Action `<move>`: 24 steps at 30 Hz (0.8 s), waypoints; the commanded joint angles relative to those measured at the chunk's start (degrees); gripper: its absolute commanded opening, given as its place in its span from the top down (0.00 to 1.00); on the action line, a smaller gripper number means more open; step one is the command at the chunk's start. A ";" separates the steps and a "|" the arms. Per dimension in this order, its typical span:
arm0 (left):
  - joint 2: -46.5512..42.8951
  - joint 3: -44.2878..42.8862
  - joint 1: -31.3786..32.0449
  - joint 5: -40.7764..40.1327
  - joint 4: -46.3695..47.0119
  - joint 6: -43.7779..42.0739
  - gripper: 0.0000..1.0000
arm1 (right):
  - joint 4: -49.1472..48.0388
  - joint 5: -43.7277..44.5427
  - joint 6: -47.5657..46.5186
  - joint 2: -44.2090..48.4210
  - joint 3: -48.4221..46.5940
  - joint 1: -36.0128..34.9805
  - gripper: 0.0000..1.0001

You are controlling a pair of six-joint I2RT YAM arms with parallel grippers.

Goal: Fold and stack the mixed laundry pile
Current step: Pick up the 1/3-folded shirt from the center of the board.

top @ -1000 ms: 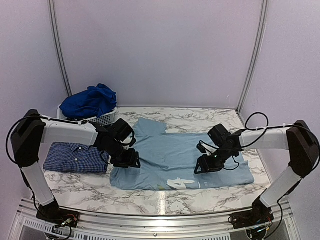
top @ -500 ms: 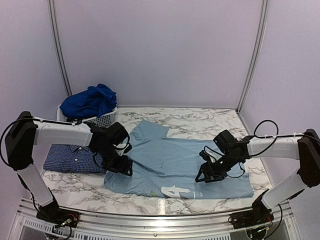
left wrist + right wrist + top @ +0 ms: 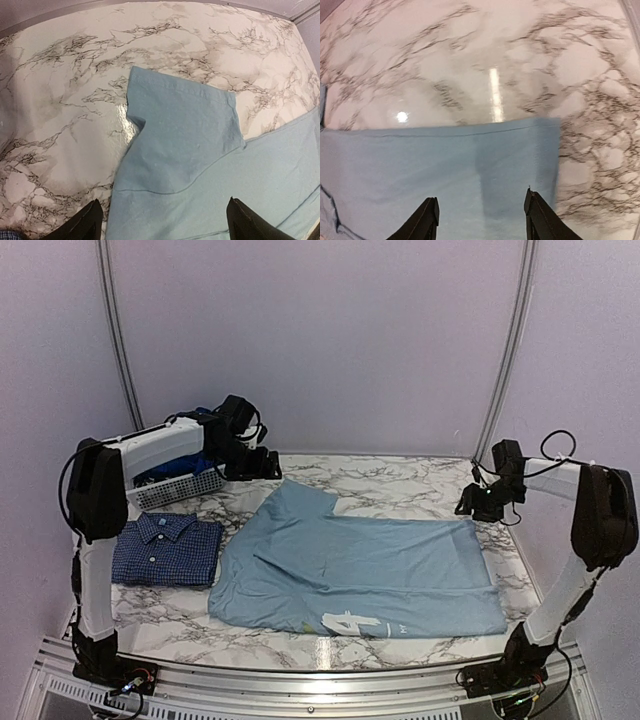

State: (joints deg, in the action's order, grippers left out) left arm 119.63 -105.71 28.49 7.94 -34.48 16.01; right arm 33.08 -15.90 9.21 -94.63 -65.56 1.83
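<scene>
The pale blue T-shirt [image 3: 350, 565] lies spread flat on the marble table, white print [image 3: 355, 623] near the front edge. The navy check shirt [image 3: 168, 548] lies folded at the left. Royal blue clothes [image 3: 160, 473] sit in the basket, mostly hidden by my left arm. My left gripper [image 3: 268, 465] is open and empty, above the T-shirt's far left sleeve [image 3: 185, 125]. My right gripper [image 3: 470, 505] is open and empty, over the T-shirt's far right hem corner [image 3: 470, 165]. In the wrist views the left gripper [image 3: 162, 225] and right gripper [image 3: 482, 220] hold nothing.
The white slatted basket [image 3: 190, 485] stands at the back left corner by the wall. Pale walls with metal uprights close in the back and sides. A metal rail [image 3: 320, 685] runs along the table's near edge.
Both grippers have left the middle of the T-shirt and swung to the back: the left to the far sleeve by the basket, the right to the far right hem corner. The T-shirt now lies flatter.
</scene>
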 commanded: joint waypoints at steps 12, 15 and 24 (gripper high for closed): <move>13.19 -9.81 -2.36 -3.46 -1.83 1.85 0.17 | -3.07 8.82 -5.34 -13.34 -5.89 5.65 0.54; 14.36 -10.57 -2.55 -3.82 -1.82 1.71 0.17 | -3.55 10.22 -5.79 -15.29 -6.95 5.65 0.57; 18.88 -12.97 -3.09 -4.54 -1.82 1.41 0.19 | -3.82 10.72 -6.85 -19.61 -7.90 5.65 0.66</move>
State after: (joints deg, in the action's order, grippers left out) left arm 135.79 -116.60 25.76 4.27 -35.14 17.63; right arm 30.06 -5.37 2.94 -111.87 -73.25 7.42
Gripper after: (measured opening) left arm 0.809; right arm 0.363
